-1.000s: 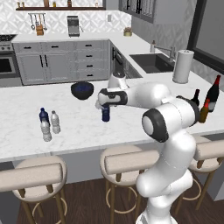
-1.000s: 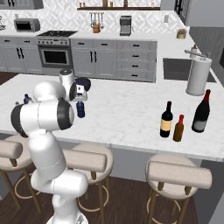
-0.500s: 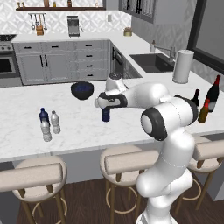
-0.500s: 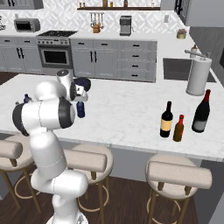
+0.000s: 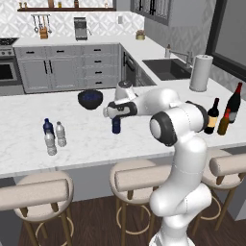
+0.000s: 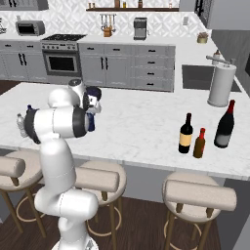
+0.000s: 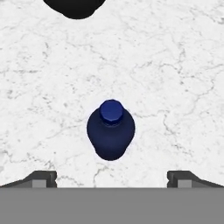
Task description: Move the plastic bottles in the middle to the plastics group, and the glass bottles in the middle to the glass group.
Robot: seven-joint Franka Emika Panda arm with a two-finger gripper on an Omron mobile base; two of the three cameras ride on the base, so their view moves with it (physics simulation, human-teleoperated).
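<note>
A dark blue plastic bottle (image 5: 116, 126) (image 6: 91, 123) stands upright in the middle of the marble island. My gripper (image 5: 115, 117) (image 7: 111, 178) hangs directly above it, open, with the fingertips (image 7: 42, 178) wide apart on either side of the bottle (image 7: 110, 129) and clear of it. The plastics group (image 5: 54, 135) (image 6: 21, 125), small blue and clear bottles, stands at the island's left end. A black-necked wine bottle (image 5: 212, 116) (image 6: 185, 135) with a tan label stands at the right end beside the amber bottle (image 5: 224, 122) (image 6: 199, 143) and the red-necked wine bottle (image 5: 234, 103) (image 6: 225, 125).
A dark blue bowl (image 5: 90, 99) (image 7: 76, 7) sits just beyond the blue bottle. A paper towel roll (image 5: 201, 72) (image 6: 220, 86) stands by the sink (image 5: 166, 68) at the back right. Stools (image 5: 139, 178) line the island's near edge.
My hand has come down a little and slightly left over the dark blue bottle. The jaws stay open and the bottles have not moved.
</note>
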